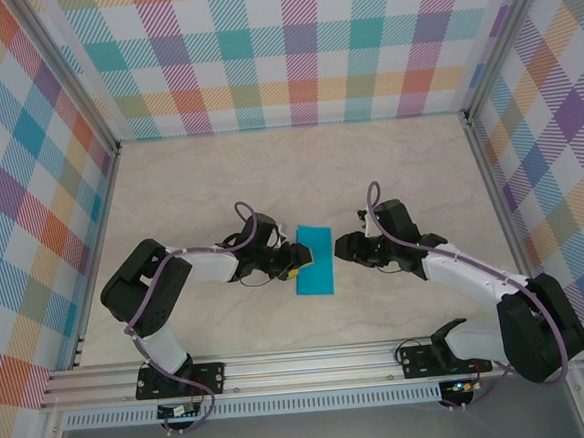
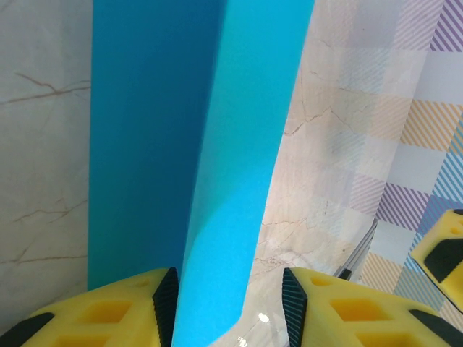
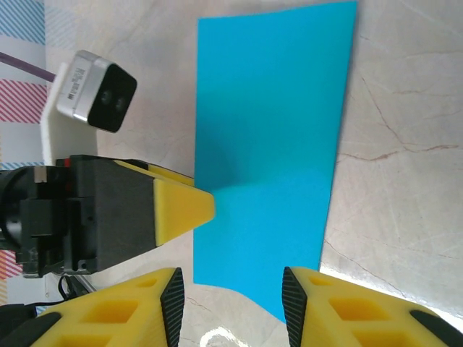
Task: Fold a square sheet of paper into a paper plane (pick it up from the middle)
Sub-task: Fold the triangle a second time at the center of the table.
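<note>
From above, the square sheet of paper (image 1: 314,261), folded to a narrow rectangle, lies mid-table (image 1: 219,184) between the left gripper (image 1: 295,266) and the right gripper (image 1: 340,248), with bare tabletop beyond it. At the left wrist, parted jaws straddle a raised flap, with a gap on one side. At the right wrist, parted jaws frame the sheet's near edge.

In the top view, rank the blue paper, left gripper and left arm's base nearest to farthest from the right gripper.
1. Blue paper, just left of the right gripper.
2. Left gripper, at the paper's left edge.
3. Left arm's base, bottom left of the view.
</note>
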